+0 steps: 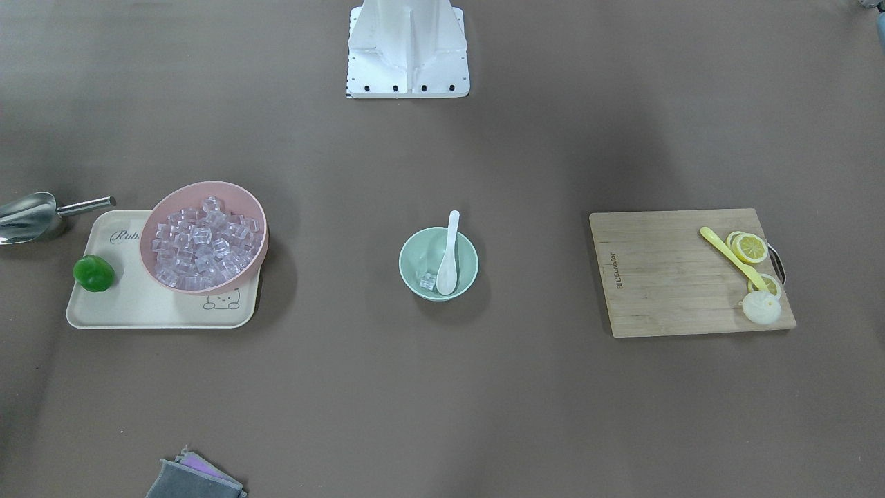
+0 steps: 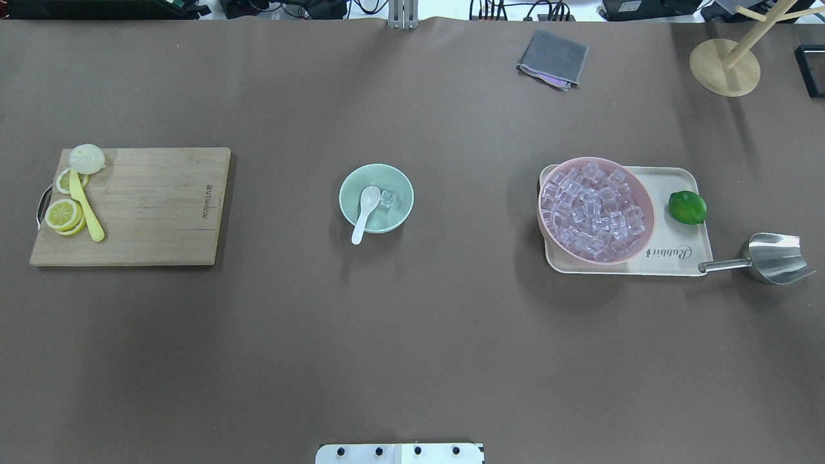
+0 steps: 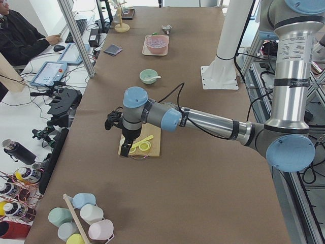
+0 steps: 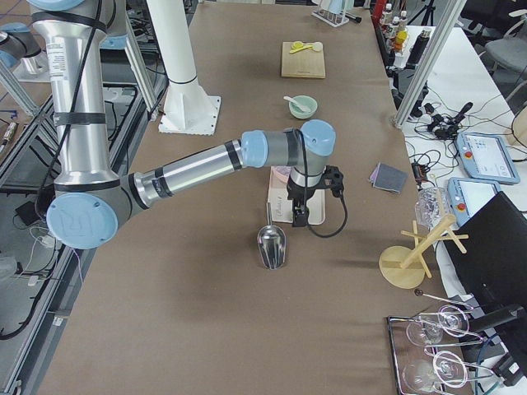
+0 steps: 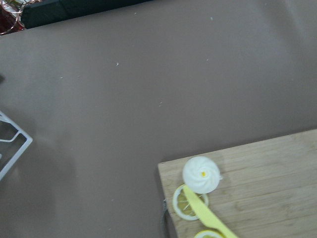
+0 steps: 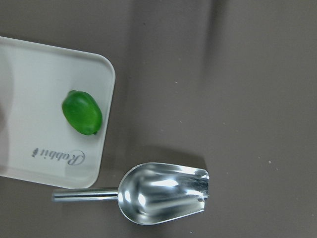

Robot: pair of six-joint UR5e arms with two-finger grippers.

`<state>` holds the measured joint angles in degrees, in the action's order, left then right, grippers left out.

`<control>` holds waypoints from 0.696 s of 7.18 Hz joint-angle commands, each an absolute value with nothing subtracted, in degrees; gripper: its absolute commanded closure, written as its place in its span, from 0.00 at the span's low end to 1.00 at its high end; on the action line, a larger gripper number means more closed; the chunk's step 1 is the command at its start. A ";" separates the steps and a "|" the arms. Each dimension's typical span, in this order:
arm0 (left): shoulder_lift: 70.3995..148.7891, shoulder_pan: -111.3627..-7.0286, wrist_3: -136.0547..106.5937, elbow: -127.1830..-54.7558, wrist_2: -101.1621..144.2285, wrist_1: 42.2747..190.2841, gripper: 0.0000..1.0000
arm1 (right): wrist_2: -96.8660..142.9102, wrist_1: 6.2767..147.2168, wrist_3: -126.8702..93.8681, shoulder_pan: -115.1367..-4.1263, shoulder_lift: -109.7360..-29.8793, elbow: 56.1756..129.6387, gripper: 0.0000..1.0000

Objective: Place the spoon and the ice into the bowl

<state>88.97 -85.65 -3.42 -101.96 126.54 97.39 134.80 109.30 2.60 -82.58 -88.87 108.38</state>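
Above the outer end of the cutting board [image 3: 154,137] hangs my left pincer [image 3: 125,150], pointing down. Only the side view catches it, so I cannot tell how far it is parted, but it grips nothing. My left wrist camera looks on the board's corner, where a white bun [image 5: 201,174] sits against a lemon slice [image 5: 187,204] and the yellow knife [image 5: 208,216].

My right pincer [image 4: 298,217] hangs at the table's other end, over the edge of the tray [image 4: 282,210] beside the metal scoop [image 4: 272,243]. Its opening too I cannot tell. That wrist camera sees a lime [image 6: 81,112] on the tray and the scoop lying just off it on the table [image 6: 237,74].

Between the two, mid-table and well apart from both pincers, stands the bowl [image 1: 413,254]. The spoon [image 1: 449,257] lies with its scoop inside it, handle leaning over the rim toward my base. One ice cube [image 1: 428,281] rests in the bowl beside the scoop. The pink bowl [image 1: 166,200] on the tray holds many more cubes.
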 commanded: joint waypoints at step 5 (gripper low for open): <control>88.95 -87.45 -12.48 -100.64 131.65 94.92 0.02 | 131.40 98.96 2.73 -86.22 -91.06 96.33 0.00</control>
<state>88.85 -87.52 -11.04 -100.98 129.99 95.14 131.53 100.17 3.09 -85.92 -91.05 98.10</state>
